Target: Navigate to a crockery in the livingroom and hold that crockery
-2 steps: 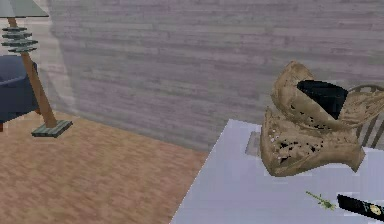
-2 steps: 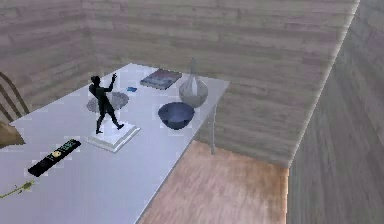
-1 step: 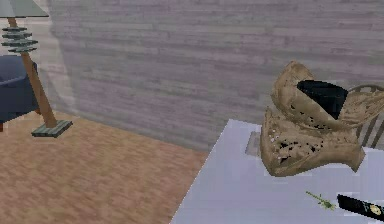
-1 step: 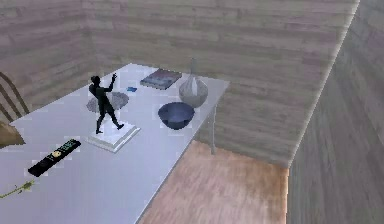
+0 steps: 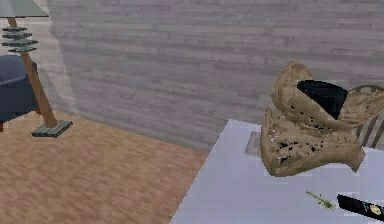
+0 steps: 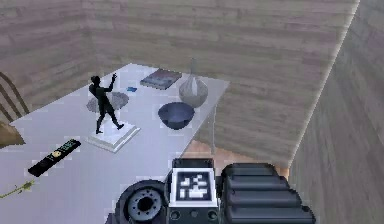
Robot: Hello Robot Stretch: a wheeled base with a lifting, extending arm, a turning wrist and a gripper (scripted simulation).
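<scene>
Nearest me: arm's dark block with white black-marked square (image 6: 195, 187), dark gripper (image 6: 143, 205) just left of it | I cannot tell whether it grips anything | dark blue round bowl (image 6: 177, 114) sits on pale grey table (image 6: 140, 152), between black figurine on white base (image 6: 105, 112) and grey rounded vase (image 6: 193, 90) | slim black remote (image 6: 55, 158) lies farther left
</scene>
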